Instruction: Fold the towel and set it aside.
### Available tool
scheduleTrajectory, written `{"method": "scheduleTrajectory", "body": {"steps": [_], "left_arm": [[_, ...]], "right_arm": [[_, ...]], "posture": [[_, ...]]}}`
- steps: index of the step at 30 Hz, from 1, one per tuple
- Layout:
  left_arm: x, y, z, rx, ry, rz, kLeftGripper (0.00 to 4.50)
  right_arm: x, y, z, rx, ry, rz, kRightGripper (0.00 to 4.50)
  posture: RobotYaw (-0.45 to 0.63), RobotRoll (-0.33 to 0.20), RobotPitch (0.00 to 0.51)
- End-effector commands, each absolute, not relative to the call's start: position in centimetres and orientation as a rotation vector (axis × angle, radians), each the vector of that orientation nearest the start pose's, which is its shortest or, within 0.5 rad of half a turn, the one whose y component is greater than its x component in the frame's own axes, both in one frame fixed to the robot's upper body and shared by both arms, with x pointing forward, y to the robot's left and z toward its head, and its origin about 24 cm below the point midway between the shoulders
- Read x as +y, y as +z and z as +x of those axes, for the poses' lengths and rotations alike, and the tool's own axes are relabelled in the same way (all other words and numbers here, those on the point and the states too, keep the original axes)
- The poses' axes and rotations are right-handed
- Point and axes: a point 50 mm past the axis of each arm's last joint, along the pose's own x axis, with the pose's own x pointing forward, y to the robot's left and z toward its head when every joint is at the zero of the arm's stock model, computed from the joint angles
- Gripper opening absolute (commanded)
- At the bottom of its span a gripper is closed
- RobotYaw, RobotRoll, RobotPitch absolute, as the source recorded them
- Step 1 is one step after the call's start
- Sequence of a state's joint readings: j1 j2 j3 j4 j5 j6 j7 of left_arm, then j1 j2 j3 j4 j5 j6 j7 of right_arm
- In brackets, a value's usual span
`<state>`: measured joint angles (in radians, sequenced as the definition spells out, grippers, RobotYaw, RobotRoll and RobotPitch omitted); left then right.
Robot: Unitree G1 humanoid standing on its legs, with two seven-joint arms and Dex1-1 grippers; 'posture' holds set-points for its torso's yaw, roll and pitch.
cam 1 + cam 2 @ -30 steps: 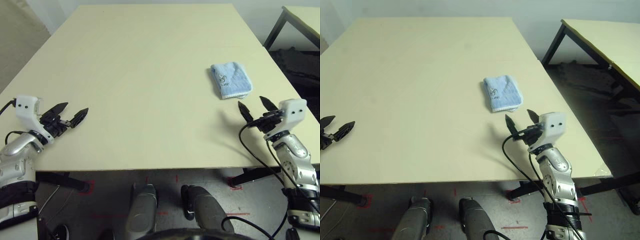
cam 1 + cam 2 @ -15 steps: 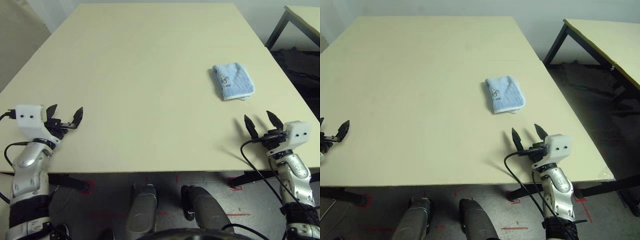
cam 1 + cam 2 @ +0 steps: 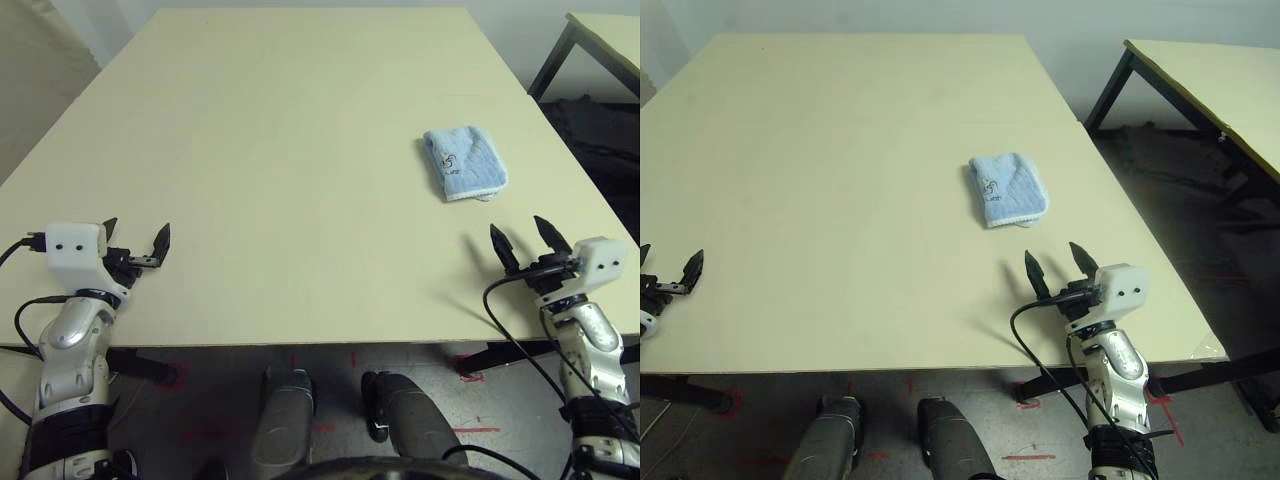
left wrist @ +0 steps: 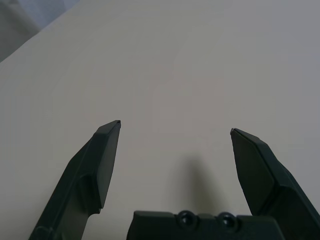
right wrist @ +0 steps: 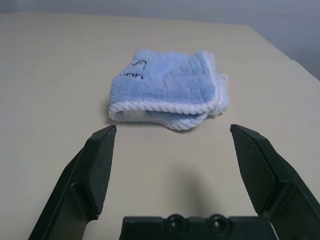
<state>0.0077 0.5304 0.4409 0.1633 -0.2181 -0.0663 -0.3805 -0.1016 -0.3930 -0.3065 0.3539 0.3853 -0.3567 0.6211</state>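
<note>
The towel (image 3: 464, 163) lies folded into a small light-blue bundle with white edging and a dark embroidered mark, on the right half of the cream table (image 3: 300, 150); the right wrist view shows the towel (image 5: 167, 89) straight ahead. My right gripper (image 3: 531, 238) hovers open near the table's front right edge, a short way in front of the towel and apart from it. My left gripper (image 3: 135, 237) stands open at the front left, with nothing between its fingers (image 4: 107, 160).
A second table (image 3: 1210, 80) with dark legs stands to the right, across a gap of floor. The wide middle and back of the main table top is bare.
The right arm has drawn back toward the table's front edge, the right gripper away from the towel. The towel has stayed in place.
</note>
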Motion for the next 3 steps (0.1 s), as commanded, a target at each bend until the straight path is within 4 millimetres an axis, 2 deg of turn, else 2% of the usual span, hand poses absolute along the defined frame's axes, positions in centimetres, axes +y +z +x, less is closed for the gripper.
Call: {"method": "scheduleTrajectory", "body": {"steps": [1, 3], "left_arm": [[33.38, 7.92, 22.6, 0.03, 0.067, 0.318, 4.5], [33.56, 7.92, 22.58, 0.02, 0.083, 0.307, 4.5]], "right_arm": [[-28.63, 6.5, 25.14, -0.215, 0.223, -0.076, 4.47], [-28.59, 6.57, 25.35, -0.218, 0.231, -0.075, 4.47]], "posture": [[0.09, 0.0, 0.118], [0.09, 0.0, 0.117]]}}
